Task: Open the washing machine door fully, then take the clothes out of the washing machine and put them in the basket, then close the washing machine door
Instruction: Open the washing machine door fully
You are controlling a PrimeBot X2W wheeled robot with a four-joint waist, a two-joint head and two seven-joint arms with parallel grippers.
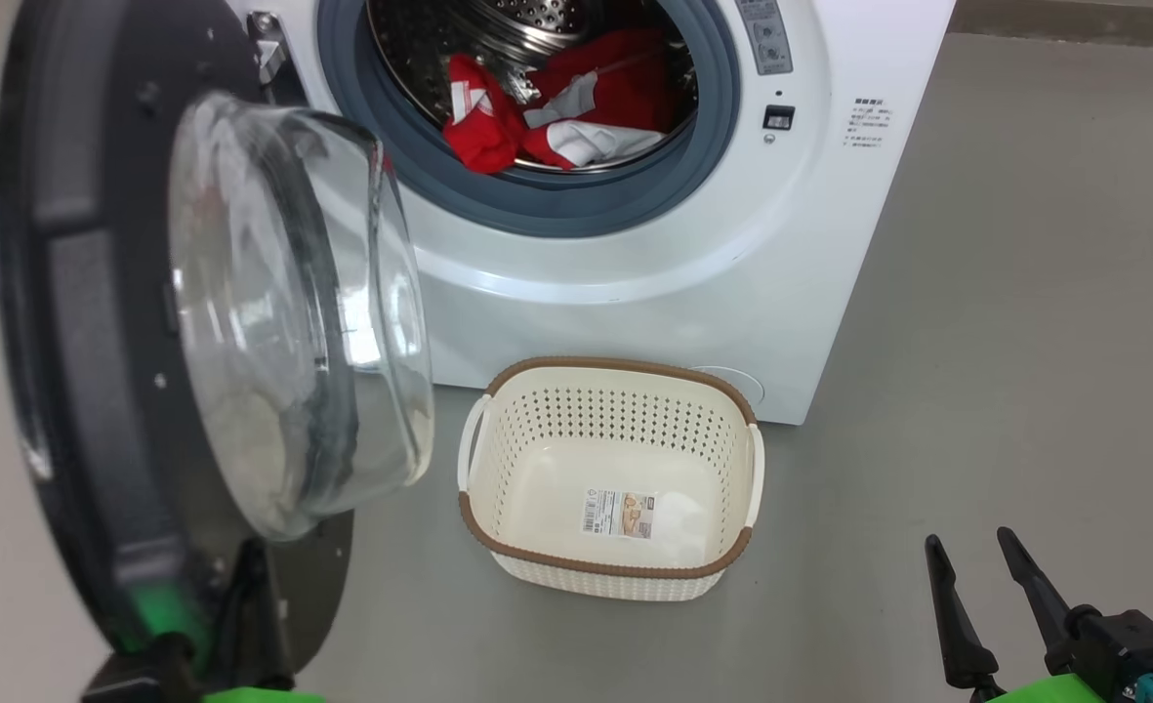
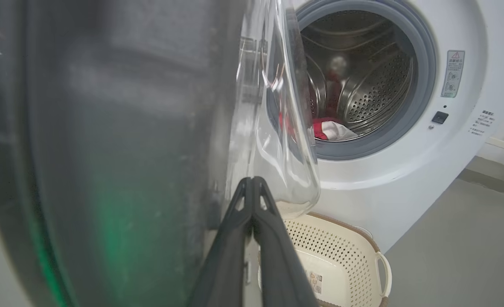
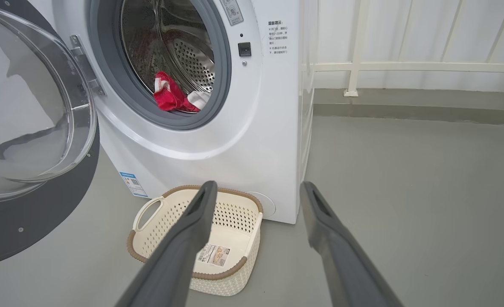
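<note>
Just beside the closed left claw (image 2: 252, 182) stands the door (image 2: 106, 128).

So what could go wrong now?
The door might swing back toward the opening while the shut left gripper is beside its rim. The clothes lie low in the drum and could snag on the grey ring, or miss the small basket and land on the floor.

I see the washing machine door (image 1: 98, 293) swung open at my left, black rim, clear glass bowl, red-and-white clothes (image 1: 556, 107) heaped in the drum of the white washing machine (image 1: 635, 283), cream basket (image 1: 615, 420) upright on the floor just before it, bottom sticker showing
</note>
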